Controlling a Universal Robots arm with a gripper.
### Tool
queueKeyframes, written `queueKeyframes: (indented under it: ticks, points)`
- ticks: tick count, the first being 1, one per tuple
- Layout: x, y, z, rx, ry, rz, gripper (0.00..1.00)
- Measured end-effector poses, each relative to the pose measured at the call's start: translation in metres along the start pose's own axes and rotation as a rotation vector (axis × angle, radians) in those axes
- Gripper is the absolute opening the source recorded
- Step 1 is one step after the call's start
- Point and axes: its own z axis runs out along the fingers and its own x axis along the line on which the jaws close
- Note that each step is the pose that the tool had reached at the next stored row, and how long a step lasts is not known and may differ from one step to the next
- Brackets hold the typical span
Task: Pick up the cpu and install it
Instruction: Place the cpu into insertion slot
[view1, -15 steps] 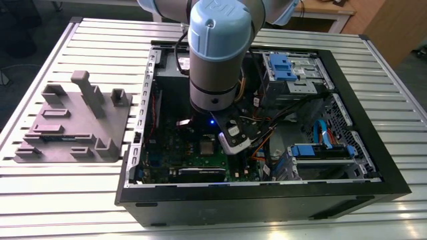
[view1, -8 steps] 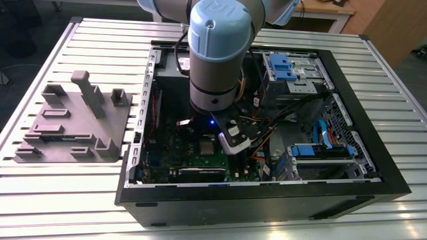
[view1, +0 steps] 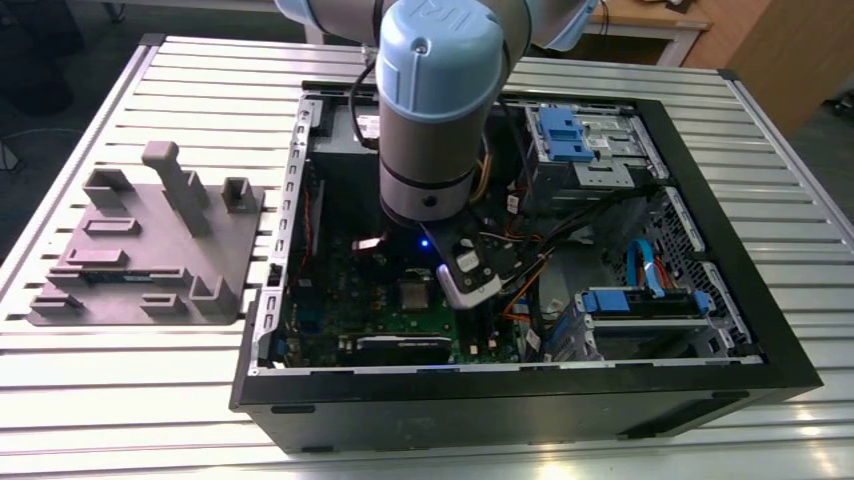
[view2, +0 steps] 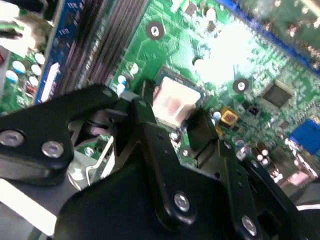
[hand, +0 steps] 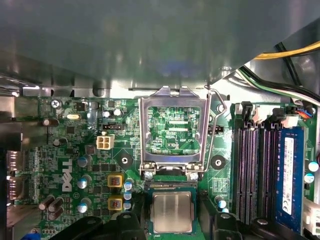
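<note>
Black gripper (view2: 172, 114) hangs over the cpu (hand: 172, 212), its two fingers (view2: 202, 129) spread apart, one on either side, gripping nothing. The square chip, with its dull silver metal top, lies flat in its socket on the green circuit board (hand: 75, 145). Just beside it the socket's silver metal frame (hand: 172, 166) is flipped open, with one wire lever (hand: 214, 127). White lettering marks the board inside the black computer case (view1: 534, 400).

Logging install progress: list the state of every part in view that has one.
cpu: lying flat in its socket.
clamp frame: flipped open.
lever: released, up.
gripper: open, straddling the cpu.
computer case: on its side, side panel off.
</note>
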Motion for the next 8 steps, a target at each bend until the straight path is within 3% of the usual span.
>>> queueKeyframes:
  ticks: [6,7,8]
  points:
    - [-0.0001,-0.0001,-0.0003,0.0004,-0.0003,0.000,0.53]
    - [-0.0001,-0.0002,-0.0005,0.0008,0.0002,0.000,0.46]
    - [-0.0001,-0.0002,-0.0005,0.0008,0.0002,0.000,0.46]
